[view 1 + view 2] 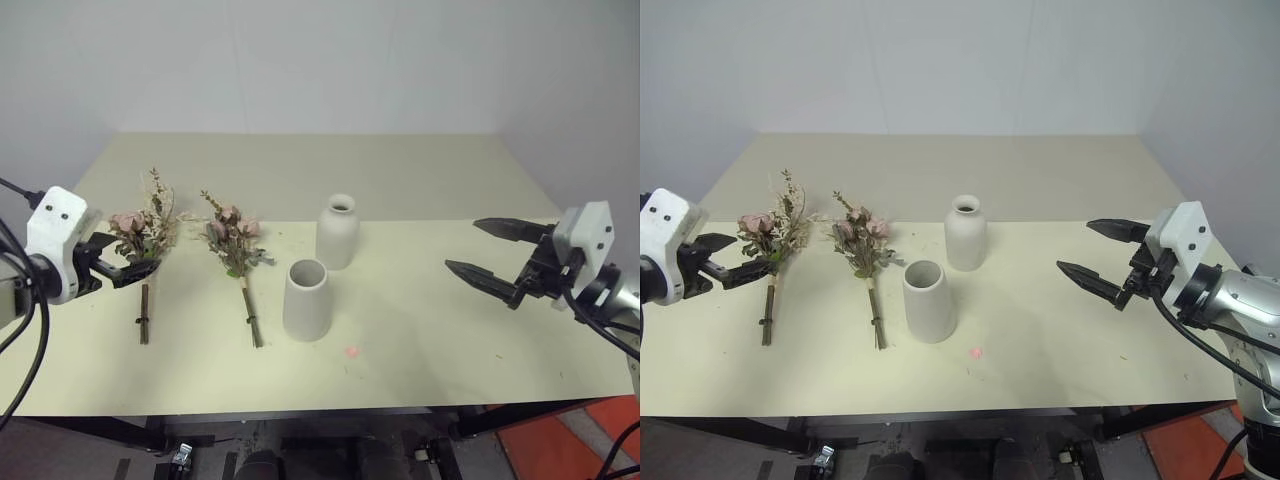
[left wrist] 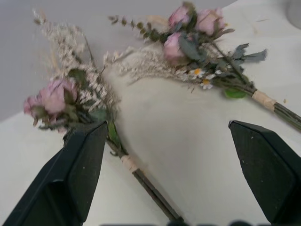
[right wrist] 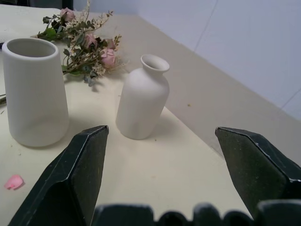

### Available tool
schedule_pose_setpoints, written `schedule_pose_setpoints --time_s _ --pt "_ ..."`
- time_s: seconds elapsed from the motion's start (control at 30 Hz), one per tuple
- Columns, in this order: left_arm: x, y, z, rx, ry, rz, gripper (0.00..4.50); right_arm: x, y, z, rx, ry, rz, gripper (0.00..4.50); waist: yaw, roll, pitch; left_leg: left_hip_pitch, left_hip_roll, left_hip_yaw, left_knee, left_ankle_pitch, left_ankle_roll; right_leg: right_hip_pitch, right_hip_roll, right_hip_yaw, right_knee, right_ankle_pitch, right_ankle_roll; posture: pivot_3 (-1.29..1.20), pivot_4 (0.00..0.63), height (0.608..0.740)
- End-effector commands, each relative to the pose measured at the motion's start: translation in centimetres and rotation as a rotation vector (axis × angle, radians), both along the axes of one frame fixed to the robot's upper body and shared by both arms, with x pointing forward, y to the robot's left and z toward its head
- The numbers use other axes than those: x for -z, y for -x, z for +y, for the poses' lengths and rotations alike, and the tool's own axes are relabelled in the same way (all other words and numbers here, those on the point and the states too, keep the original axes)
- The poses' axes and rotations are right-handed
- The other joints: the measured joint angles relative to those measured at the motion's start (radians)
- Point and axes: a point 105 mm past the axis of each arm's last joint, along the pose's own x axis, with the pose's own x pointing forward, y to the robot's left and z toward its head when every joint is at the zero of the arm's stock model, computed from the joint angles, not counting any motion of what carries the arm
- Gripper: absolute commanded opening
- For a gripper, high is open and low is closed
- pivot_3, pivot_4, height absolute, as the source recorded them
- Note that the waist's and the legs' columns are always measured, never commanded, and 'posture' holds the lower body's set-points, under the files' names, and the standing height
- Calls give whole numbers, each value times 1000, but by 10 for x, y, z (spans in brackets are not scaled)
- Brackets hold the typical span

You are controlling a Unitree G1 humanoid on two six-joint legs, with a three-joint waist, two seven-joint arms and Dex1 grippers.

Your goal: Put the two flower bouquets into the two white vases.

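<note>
Left gripper (image 1: 128,262), fingers apart and empty, hovers over the nine-o'clock bouquet (image 1: 147,232); the second bouquet (image 1: 234,240) lies beside it. Right gripper (image 1: 488,252) gapes at three o'clock of both vases (image 1: 337,230). Pickup pending: descend onto the stems

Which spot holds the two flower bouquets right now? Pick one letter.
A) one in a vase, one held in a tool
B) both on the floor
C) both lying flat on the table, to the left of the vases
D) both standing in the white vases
C: the left bouquet and the right bouquet lie flat on the table, left of the cone vase and bottle vase, whose mouths are empty.
</note>
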Motion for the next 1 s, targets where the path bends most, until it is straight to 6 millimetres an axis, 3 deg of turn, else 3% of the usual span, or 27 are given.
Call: schedule_pose_setpoints --time_s 0.03,0.23,0.47,0.67,0.77,1.0 --pt "4 -16 16 -113 -35 40 4473 -12 3 6 -12 -7 -47 4300 3 0 0 0 0 0 0 0 0 0 0 0 0 0 0 0 150 740" --pt "20 -53 24 -228 56 106 4473 -8 1 25 -65 -3 -36 4300 3 -1 0 -1 -1 -1 1 0 0 1 0 0 0 0 0 0 150 740" --pt "52 -67 27 -266 14 224 4473 -21 -3 63 -207 -36 -69 4300 -16 -1 0 -2 -1 -1 1 0 0 -2 0 0 1 1 0 0 150 740" --pt "68 -71 29 -296 47 281 4473 -20 -7 76 -245 -35 -75 4300 -8 -1 0 -4 -1 -1 1 0 0 -2 0 0 1 1 0 0 150 740" --pt "75 -75 27 -292 103 289 3910 -19 -8 78 -248 -35 -74 4300 -1 -1 0 -3 -1 -1 1 0 0 -2 -1 0 1 1 0 0 150 740" --pt "78 -80 24 -286 161 294 1656 -17 -8 75 -230 -29 -71 4300 3 -1 0 -3 -1 -1 1 0 0 -1 -1 -1 1 1 0 0 150 740"
